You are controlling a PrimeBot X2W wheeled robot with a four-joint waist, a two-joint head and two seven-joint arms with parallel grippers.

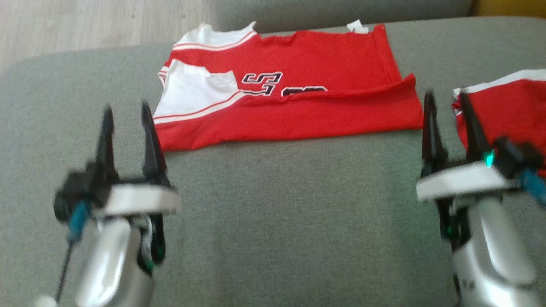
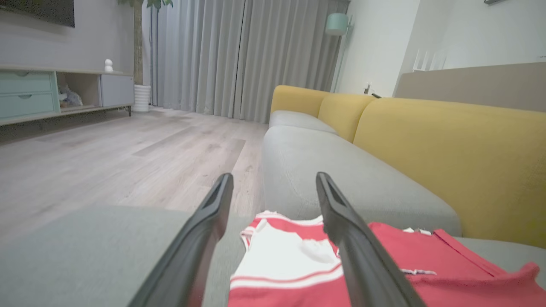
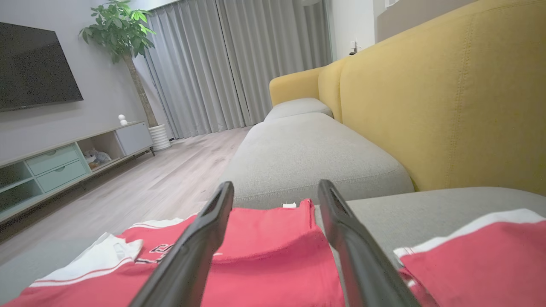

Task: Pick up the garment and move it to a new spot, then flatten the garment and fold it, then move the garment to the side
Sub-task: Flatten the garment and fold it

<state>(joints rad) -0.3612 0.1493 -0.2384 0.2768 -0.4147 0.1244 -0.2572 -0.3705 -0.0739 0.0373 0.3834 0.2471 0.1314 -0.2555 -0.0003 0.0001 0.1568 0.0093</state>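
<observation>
On the grey sofa cushion [image 1: 277, 213], head view, the red-and-white jersey [image 1: 290, 98] lies far-centre, flat, near edge folded over; left gripper [image 1: 126, 108] and right gripper [image 1: 445, 96] sit near, spread, empty. Wrist views: fingers [image 2: 204, 238] parted, jersey ahead. Side move seemingly remains.

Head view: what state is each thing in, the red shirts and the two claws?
Red and white jersey with dark lettering: lying flat on the grey sofa cushion, near edge folded over.
Second red and white garment: lying at right, partly out of frame.
Left gripper: open, empty.
Right gripper: open, empty.
</observation>
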